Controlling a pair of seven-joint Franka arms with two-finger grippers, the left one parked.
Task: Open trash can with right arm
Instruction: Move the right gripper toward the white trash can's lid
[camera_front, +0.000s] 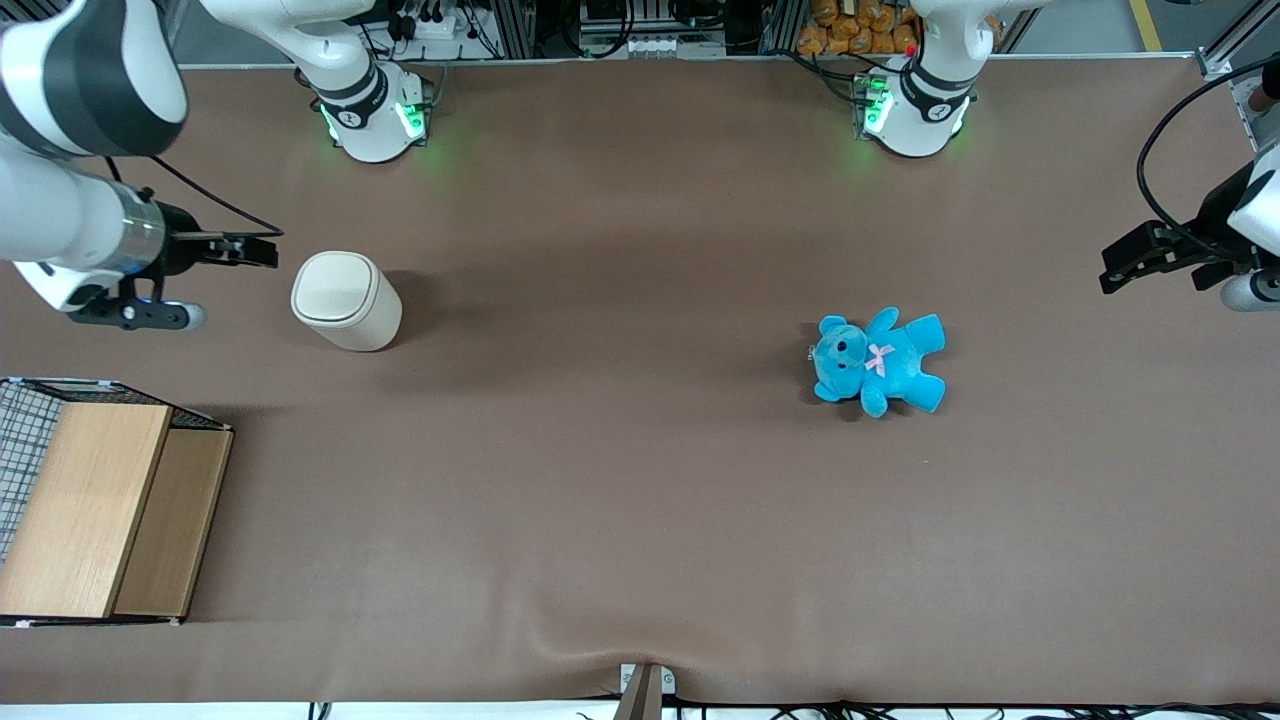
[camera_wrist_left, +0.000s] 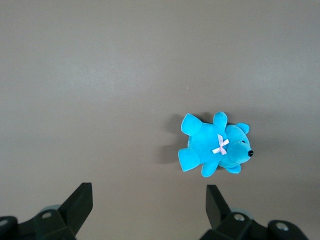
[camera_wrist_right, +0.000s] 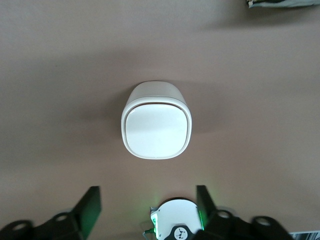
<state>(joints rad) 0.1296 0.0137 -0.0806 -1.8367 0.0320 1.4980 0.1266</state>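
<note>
Overhead, open end effector (camera_wrist_right: 147, 207) above shut trash can (camera_wrist_right: 157, 120).

A cream-white trash can (camera_front: 346, 301) with a paler smooth lid (camera_wrist_right: 157, 131) stands just beside the black gripper (camera_front: 262, 247) of the white, black-banded right arm (camera_front: 75, 150); its fingers (camera_wrist_right: 90, 205) are spread. The brown tablecloth (camera_front: 620, 480) carries a bright blue teddy (camera_front: 880, 361) with a pink bow well apart, and a light wooden box (camera_front: 95, 505) near the gripper.
</note>
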